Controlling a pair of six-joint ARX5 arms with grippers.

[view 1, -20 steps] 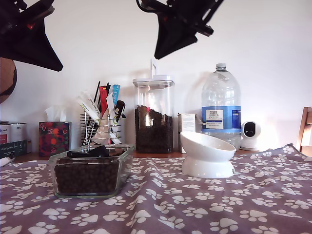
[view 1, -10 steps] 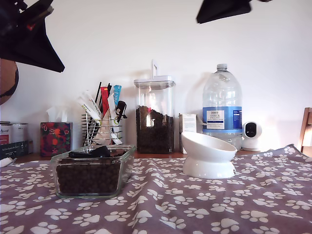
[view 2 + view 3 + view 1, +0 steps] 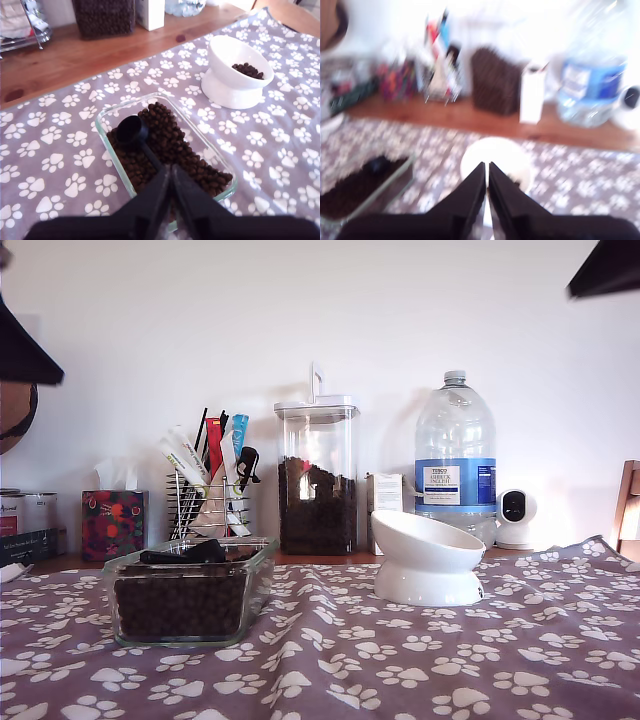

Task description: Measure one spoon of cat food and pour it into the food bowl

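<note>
The black spoon [image 3: 132, 131] lies in the clear glass dish [image 3: 101, 131], its cup on the cat food [image 3: 172, 150] and its handle running toward my first gripper [image 3: 170, 172]. That gripper hangs above the dish's near end, shut, holding nothing. The white food bowl [image 3: 220, 52] stands beside the dish with a small heap of cat food [image 3: 247, 70] inside. My second gripper [image 3: 486, 167] is shut and empty, high above the food bowl [image 3: 495, 150]; its view is blurred. In the exterior view the spoon [image 3: 185, 554] rests on the dish [image 3: 190, 567] at the left, and the bowl [image 3: 425, 540] sits right of centre.
A tall clear canister of kibble [image 3: 316, 480], a water bottle [image 3: 455, 455], a wire rack of sticks [image 3: 210, 495], a tissue box [image 3: 112, 523] and a small white camera [image 3: 513, 515] line the back. A paw-print cloth [image 3: 400, 660] covers the table. Dark arm parts [image 3: 20, 345] show at the exterior view's edges.
In the exterior view, the arm at top centre swung right and up to the top right corner. The arm at the left shifted further left, leaving only a sliver. Spoon, dish and bowl stayed put.
</note>
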